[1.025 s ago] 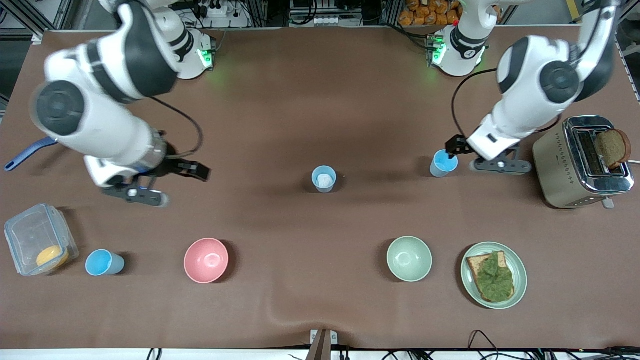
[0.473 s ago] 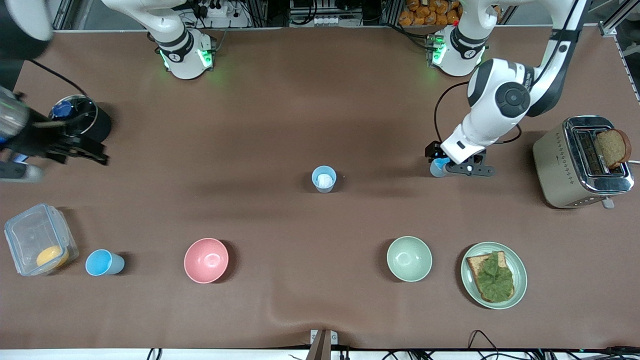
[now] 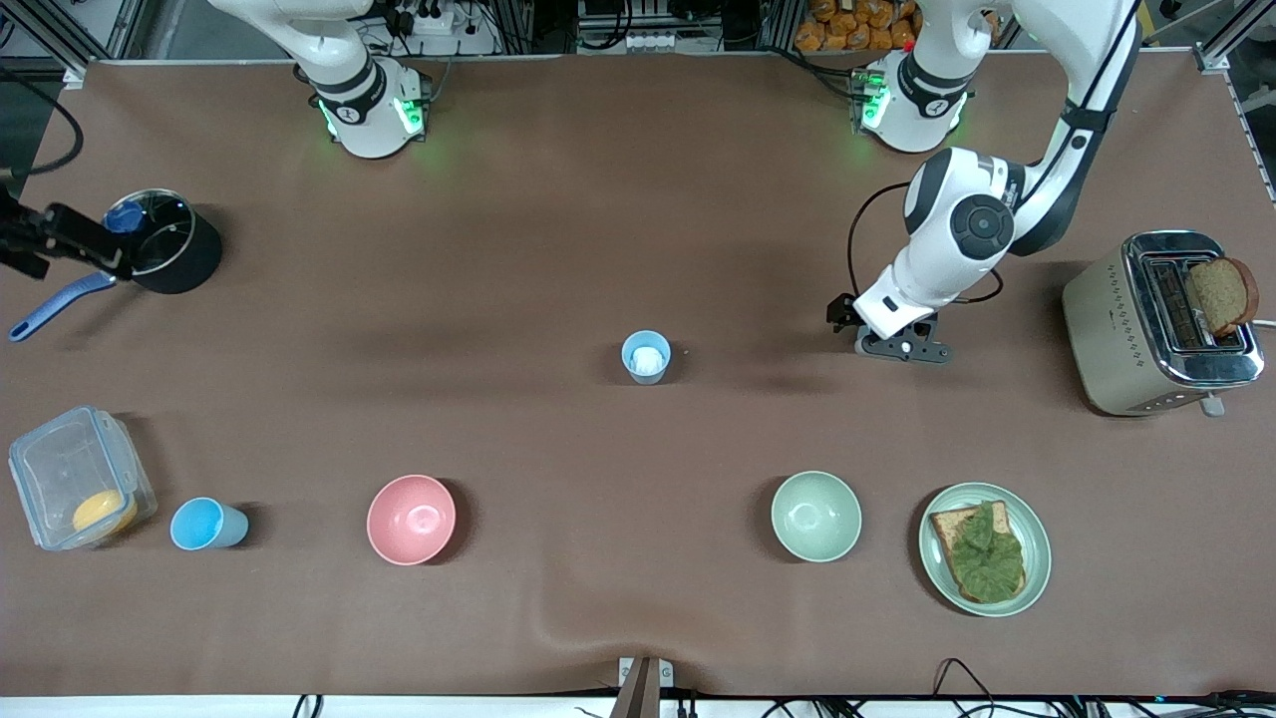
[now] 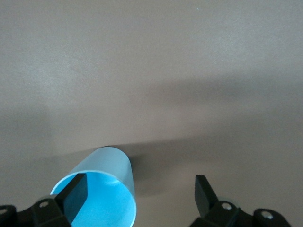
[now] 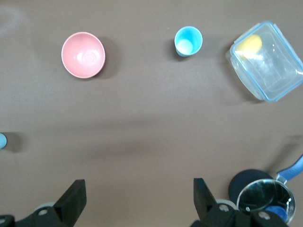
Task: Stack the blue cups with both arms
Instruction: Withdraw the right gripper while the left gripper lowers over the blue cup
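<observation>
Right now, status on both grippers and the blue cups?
Left gripper open, one finger above a blue cup. Right gripper open, empty, high over the pot. Two more cups loose: centre, by container. Nothing blocking.

Even, bright overhead light, soft shadows on the brown table (image 3: 558, 249), sharp focus, no glare.

A brown cloth (image 3: 558, 249) covers the table; metal framing (image 3: 130, 25) stands along its robot-side edge.
</observation>
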Motion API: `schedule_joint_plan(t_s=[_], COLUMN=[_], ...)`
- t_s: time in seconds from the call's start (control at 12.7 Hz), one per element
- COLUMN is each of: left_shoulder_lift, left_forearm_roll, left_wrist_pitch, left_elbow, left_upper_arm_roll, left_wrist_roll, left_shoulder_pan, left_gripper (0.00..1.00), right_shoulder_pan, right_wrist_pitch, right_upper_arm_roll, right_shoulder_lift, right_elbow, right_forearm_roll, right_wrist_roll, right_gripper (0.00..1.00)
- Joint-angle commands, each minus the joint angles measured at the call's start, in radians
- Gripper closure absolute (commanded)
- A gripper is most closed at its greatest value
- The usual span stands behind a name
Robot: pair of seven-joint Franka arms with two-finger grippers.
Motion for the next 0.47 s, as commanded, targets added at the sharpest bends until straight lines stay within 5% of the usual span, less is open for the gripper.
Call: schedule_joint_plan(t_s=[0.0,0.08,0.16,0.32,0.39], left_shoulder_lift=[-0.010,-0.010,-0.012,-0.014,-0.015], left_forearm_roll=[-0.024,-0.024,-0.022,-0.021,-0.019], left_wrist_pitch=[0.016,0.016,0.016,0.016,0.016], left_elbow=[-0.021,-0.027,-0.029,-0.046,-0.056], left_upper_arm_roll=[0.001,0.001,0.002,0.004,0.005], left_wrist_roll=[-0.014,-0.014,-0.013,-0.005,-0.004], left_shoulder_pan=[0.001,0.003,0.006,0.007,0.007], left_gripper=[0.00,0.00,0.10,0.44,0.52], right_shoulder_pan=[-0.032,-0.029,-0.031,-0.046,-0.052], right_wrist_pitch=[0.004,0.001,-0.004,-0.008,-0.007], right_upper_arm_roll=[0.029,0.029,0.034,0.064,0.074], right_shoulder_lift=[-0.062,-0.074,-0.079,-0.082,-0.083], right_elbow=[-0.071,-0.080,-0.080,-0.080,-0.080], right_forearm_roll=[-0.015,-0.015,-0.016,-0.018,-0.019], right_wrist_roll=[-0.003,-0.003,-0.003,0.000,0.000], right_gripper=[0.00,0.00,0.00,0.00,0.00])
